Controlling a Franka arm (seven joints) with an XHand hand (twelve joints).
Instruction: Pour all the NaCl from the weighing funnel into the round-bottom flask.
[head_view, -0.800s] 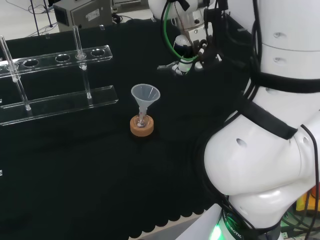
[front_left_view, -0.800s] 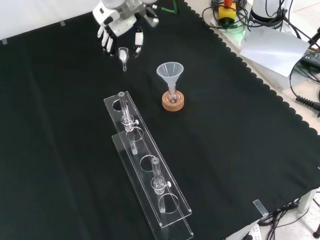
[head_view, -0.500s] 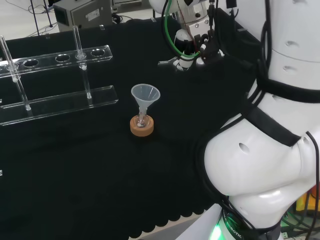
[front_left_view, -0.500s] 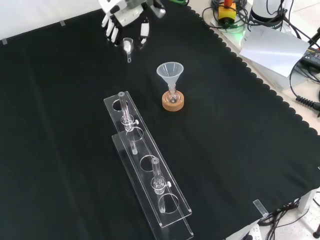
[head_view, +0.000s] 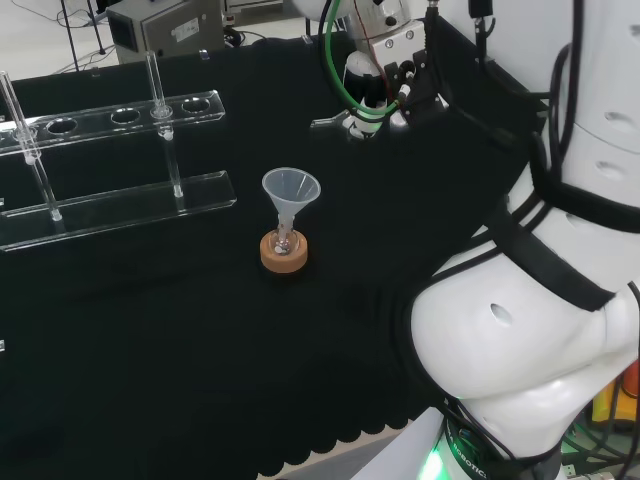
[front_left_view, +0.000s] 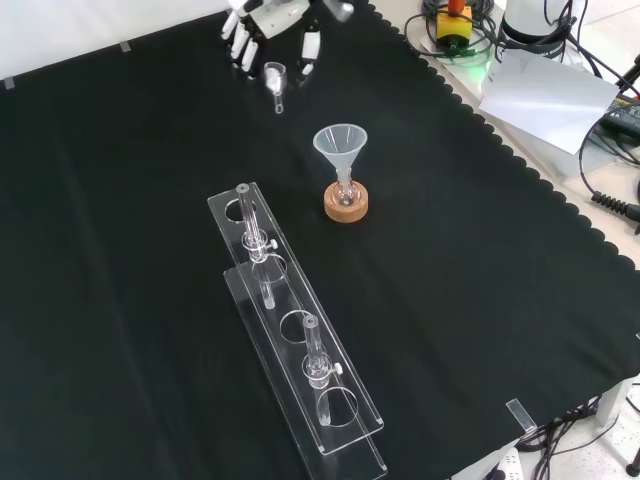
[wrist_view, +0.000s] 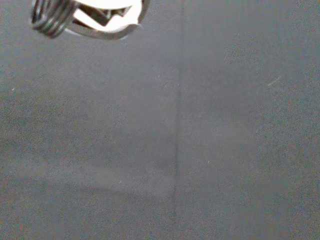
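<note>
A clear plastic rack (front_left_view: 300, 370) lies on the black cloth (front_left_view: 480, 300), with a row of round holes along its upper shelf. Two thin glass tubes stand upright in the rack: one (front_left_view: 247, 220) at its far end in the front view, the other (front_left_view: 313, 352) toward its near end. Off the cloth, well apart from the rack, a sheet of white paper (front_left_view: 548, 95) lies beyond the scalloped edge, with dark cables (front_left_view: 610, 205) beside it. In the head view, a grey box (head_view: 160, 25) sits beyond the rack, past the cloth's far edge.
</note>
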